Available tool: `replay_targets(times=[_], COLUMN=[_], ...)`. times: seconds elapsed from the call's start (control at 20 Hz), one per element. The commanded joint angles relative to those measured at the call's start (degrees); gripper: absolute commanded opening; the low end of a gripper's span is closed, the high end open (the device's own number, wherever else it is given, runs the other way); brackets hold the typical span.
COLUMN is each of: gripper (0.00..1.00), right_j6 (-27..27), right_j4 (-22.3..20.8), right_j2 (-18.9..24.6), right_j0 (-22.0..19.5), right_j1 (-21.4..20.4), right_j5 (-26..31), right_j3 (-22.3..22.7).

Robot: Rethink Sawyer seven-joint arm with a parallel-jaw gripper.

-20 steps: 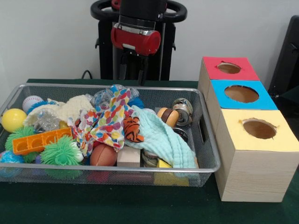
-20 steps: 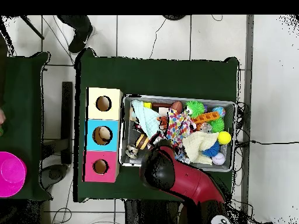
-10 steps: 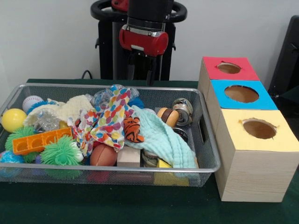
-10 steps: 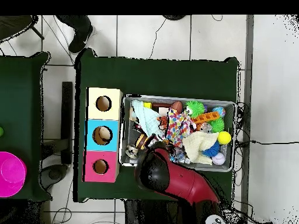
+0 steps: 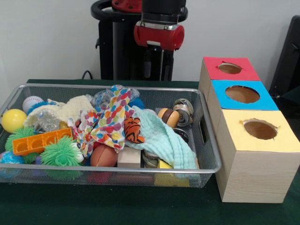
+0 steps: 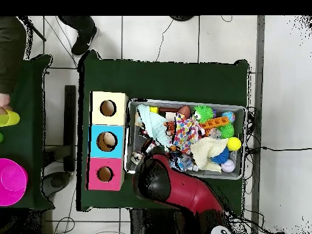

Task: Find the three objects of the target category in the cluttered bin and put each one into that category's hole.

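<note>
The tool (image 5: 154, 70) is being held high above the far rim of the bin (image 5: 208, 145), toward its box-side end; two dark fingers are hanging below the red wrist with a gap showing between them, and nothing is being carried. In the overhead view the fingers are being hidden by the arm's own bulk.

Judged from this, the search is not yet being pressed into the clutter. The only target clearly being shown is the striped tiger (image 5: 133, 129), which is lying below the tool and toward the camera side, a little away from the boxes. It is wedged between the spotted cloth (image 5: 110, 123) and the mint cloth (image 5: 165, 138), with its long axis running roughly upright against the folds. The duck and the third figure cannot be made out and are probably being covered.

A descent toward the tiger is likely being complicated by both cloths, either of which could be caught along with it. The toy hamburger is lying just beside the path. The three holed boxes (image 5: 243, 136) are standing beside the bin on the tabletop (image 5: 117, 206).
</note>
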Motion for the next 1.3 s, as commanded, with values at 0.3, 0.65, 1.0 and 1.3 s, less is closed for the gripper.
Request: replay_targets(times=[0.3, 0.65, 1.0, 1.3], gripper=[1.0, 1.0, 1.0, 1.0], right_j6=[11.21, 9.99, 9.03, 5.33], right_j4=[3.43, 1.97, 0.67, -0.76], right_j2=[8.77, 8.12, 8.51, 5.44], right_j0=[-1.9, -1.24, -2.23, -1.42], right_j1=[0.24, 4.56, 7.35, 9.36], right_j5=[-1.75, -6.46, -9.14, -7.47], right_j3=[-0.79, -5.01, -6.89, -9.46])
